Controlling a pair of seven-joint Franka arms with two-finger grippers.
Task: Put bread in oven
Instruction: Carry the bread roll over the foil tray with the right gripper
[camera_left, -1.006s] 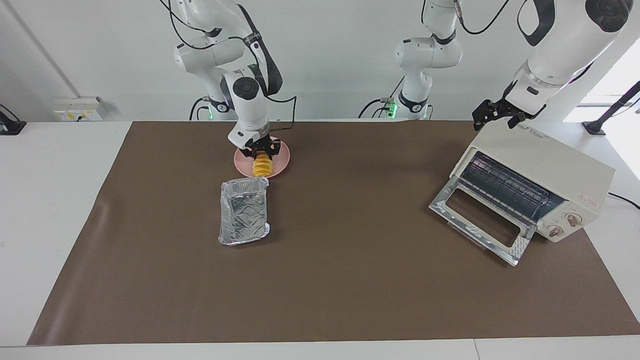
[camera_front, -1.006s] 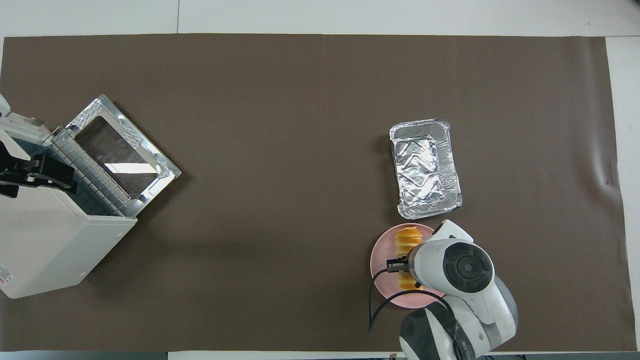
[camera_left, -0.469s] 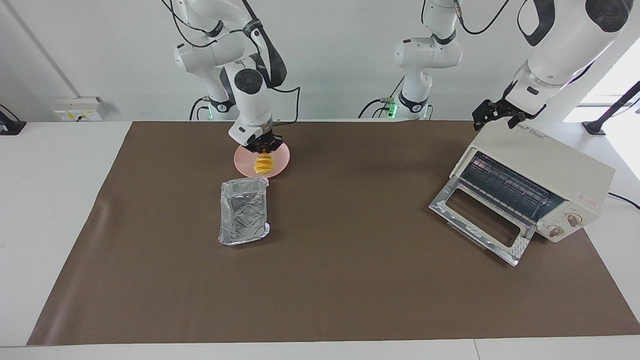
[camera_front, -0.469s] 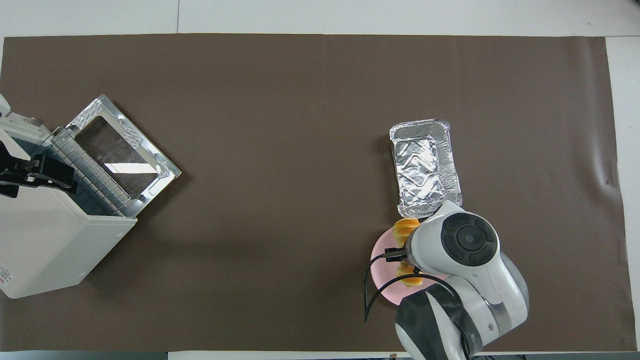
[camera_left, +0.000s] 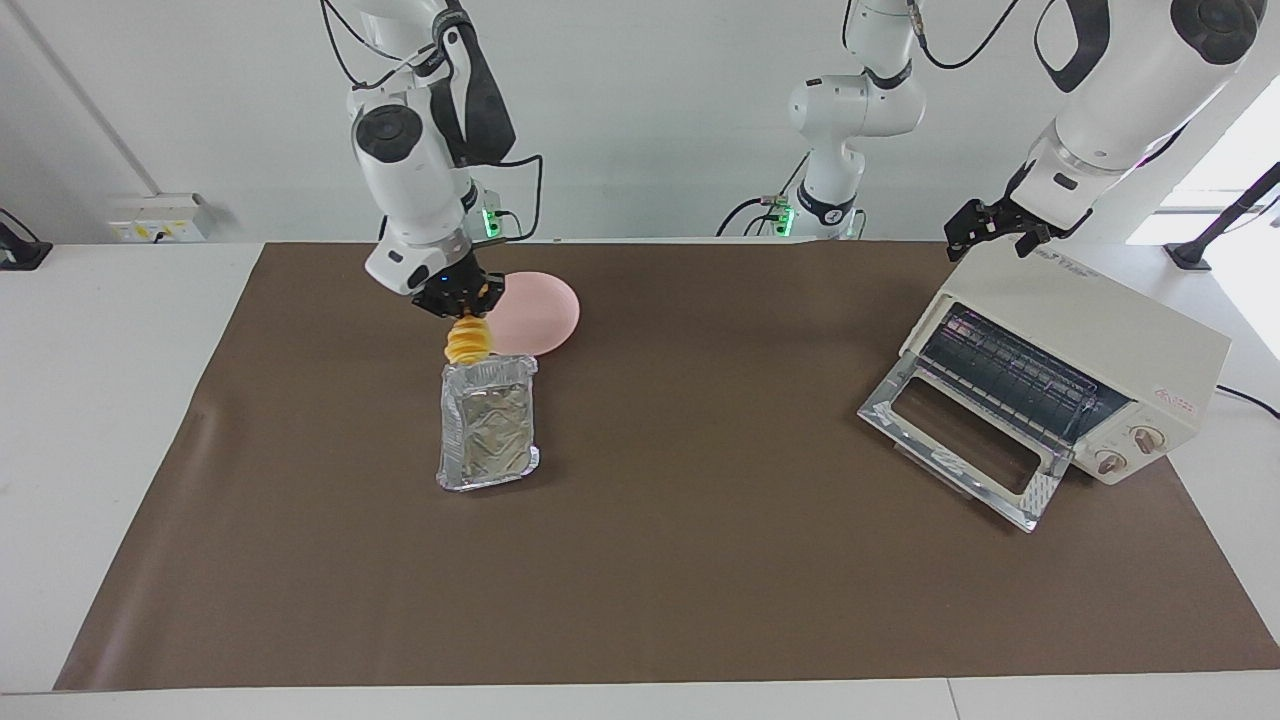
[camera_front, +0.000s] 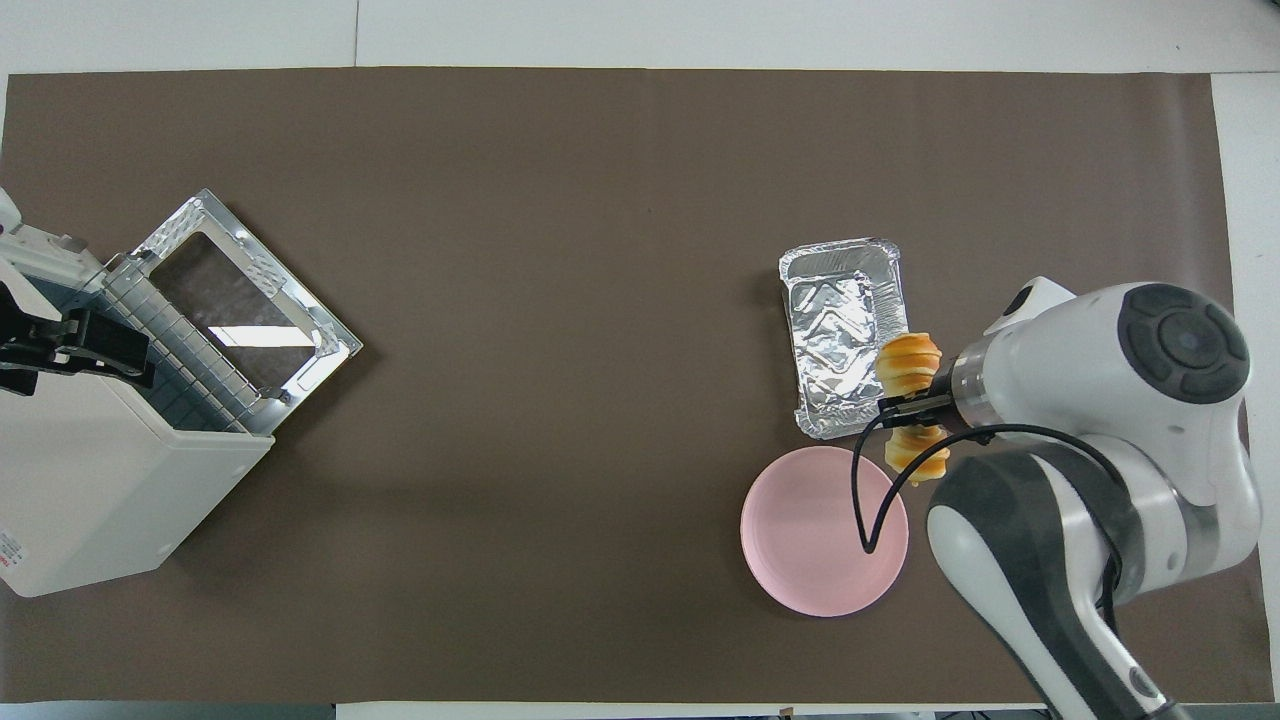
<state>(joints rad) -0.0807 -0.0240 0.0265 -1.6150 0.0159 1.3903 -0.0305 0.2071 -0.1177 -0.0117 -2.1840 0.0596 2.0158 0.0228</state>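
Observation:
My right gripper is shut on the bread, a ridged golden-yellow roll that hangs below the fingers in the air. In the overhead view the bread is over the corner of the foil tray that lies nearest the robots. The cream-white oven stands at the left arm's end of the table, its glass door dropped open and the wire rack showing. My left gripper waits open just above the oven's top.
The pink plate lies bare on the brown mat, nearer to the robots than the silver foil tray. A wide stretch of brown mat separates the tray and the oven.
My right gripper closed on the bread, lifted it off the pink plate and carried it toward the right arm's end, to the foil tray's corner. The left arm has not moved.

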